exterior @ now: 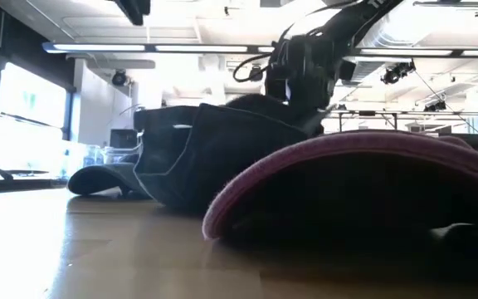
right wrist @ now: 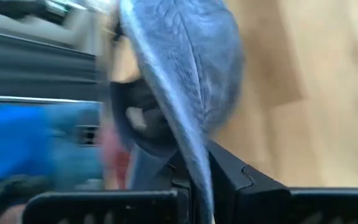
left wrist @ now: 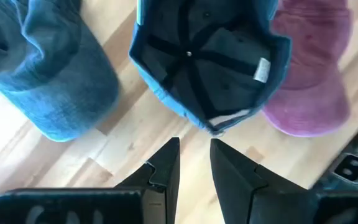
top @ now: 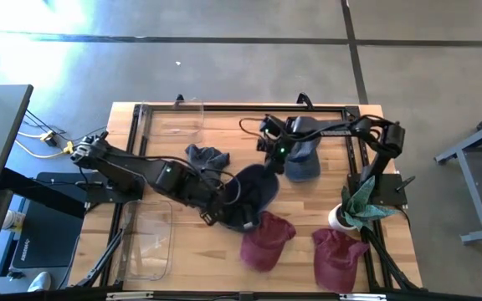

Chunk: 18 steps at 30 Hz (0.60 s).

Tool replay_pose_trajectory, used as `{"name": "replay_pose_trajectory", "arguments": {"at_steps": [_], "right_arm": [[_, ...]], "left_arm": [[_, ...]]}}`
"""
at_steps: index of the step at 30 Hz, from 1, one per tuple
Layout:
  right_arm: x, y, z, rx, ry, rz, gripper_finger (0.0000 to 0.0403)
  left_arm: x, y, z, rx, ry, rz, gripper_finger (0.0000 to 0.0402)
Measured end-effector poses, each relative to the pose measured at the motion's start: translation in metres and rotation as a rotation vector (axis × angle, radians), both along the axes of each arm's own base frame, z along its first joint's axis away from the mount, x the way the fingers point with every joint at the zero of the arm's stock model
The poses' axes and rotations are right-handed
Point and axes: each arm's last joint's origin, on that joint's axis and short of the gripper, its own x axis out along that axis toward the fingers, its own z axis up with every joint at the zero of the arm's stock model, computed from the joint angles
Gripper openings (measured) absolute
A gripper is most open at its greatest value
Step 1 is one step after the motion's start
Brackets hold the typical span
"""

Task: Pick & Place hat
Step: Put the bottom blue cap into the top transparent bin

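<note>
Bench carries several hats: two maroon ones at the near edge, a grey one, a blue denim one, and a dark navy hat lying upturned mid-bench. Left tool hovers just short of the navy hat's rim, fingers narrowly parted and empty. Right tool pinches the navy hat by its brim. Judging by this, the pick is under way; next comes lifting clear and carrying.

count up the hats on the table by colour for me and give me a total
Maroon hats: 2
Blue denim hats: 2
Dark navy hat: 1
Total: 5 hats
</note>
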Motion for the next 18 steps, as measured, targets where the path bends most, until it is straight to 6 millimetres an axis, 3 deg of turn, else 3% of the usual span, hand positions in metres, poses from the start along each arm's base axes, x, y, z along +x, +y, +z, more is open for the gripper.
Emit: {"name": "replay_pose_trajectory", "arguments": {"at_steps": [3, 12, 15, 18], "right_arm": [[0.000, -0.007, 0.005, 0.074, -0.062, 0.006, 0.0018], [0.001, -0.034, -0.006, -0.076, -0.056, -0.122, 0.0022], [-0.002, -0.034, -0.006, -0.070, -0.049, -0.109, 0.0029], [-0.006, -0.027, 0.001, -0.076, -0.045, -0.082, 0.0022]], "left_arm": [[-0.002, -0.004, 0.004, -0.039, -0.018, 0.004, 0.0085], [-0.002, -0.008, 0.003, -0.065, -0.014, 0.002, 0.0085], [0.001, -0.003, 0.004, 0.029, -0.065, 0.046, 0.0085], [0.007, 0.016, 0.005, 0.152, -0.102, 0.108, 0.0087]]}}
